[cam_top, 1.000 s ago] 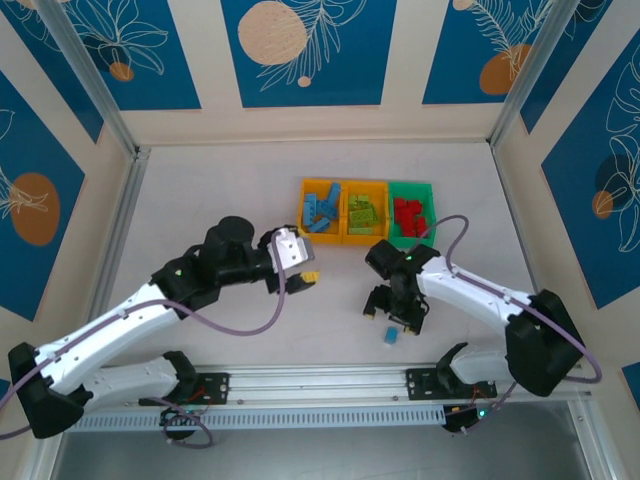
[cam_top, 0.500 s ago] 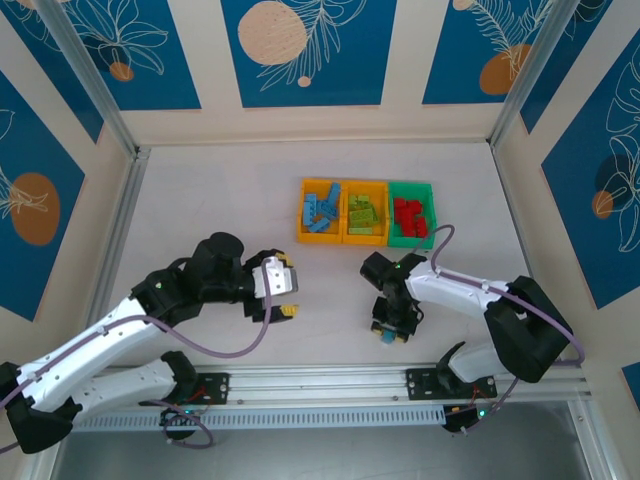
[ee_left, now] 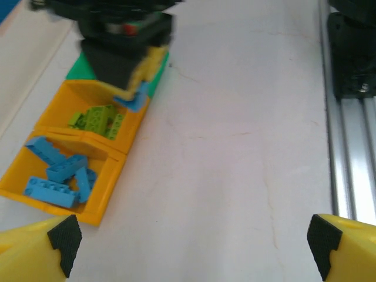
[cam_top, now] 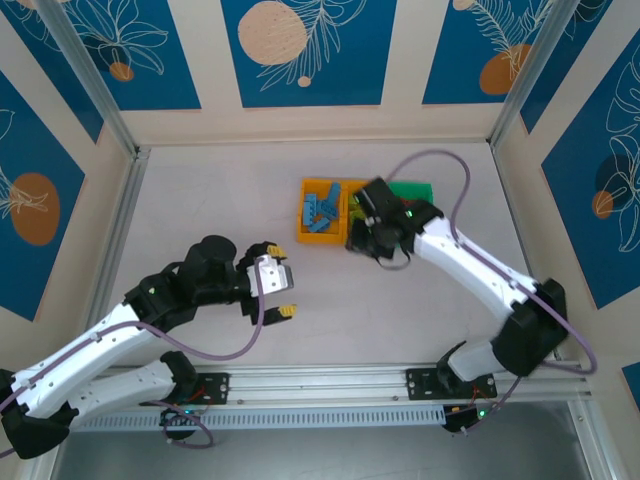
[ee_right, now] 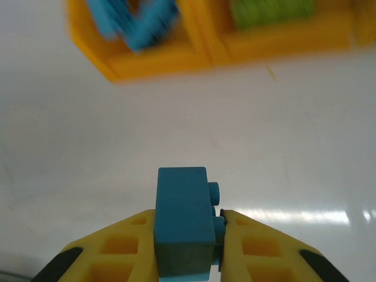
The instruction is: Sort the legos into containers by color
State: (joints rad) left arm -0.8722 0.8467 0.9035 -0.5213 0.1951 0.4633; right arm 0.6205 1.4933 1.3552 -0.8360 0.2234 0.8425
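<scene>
While the right jaws clamp a blue brick over the table, just beside the near wall of the bins, the left jaws stand wide and empty, well apart. Blue bricks lie in the end bin, green ones in the middle.

We show the left arm folded low, pointing rightward, with the left gripper spread wide. The right arm stretches forward with its elbow bent, the right gripper clamped on a brick.
</scene>
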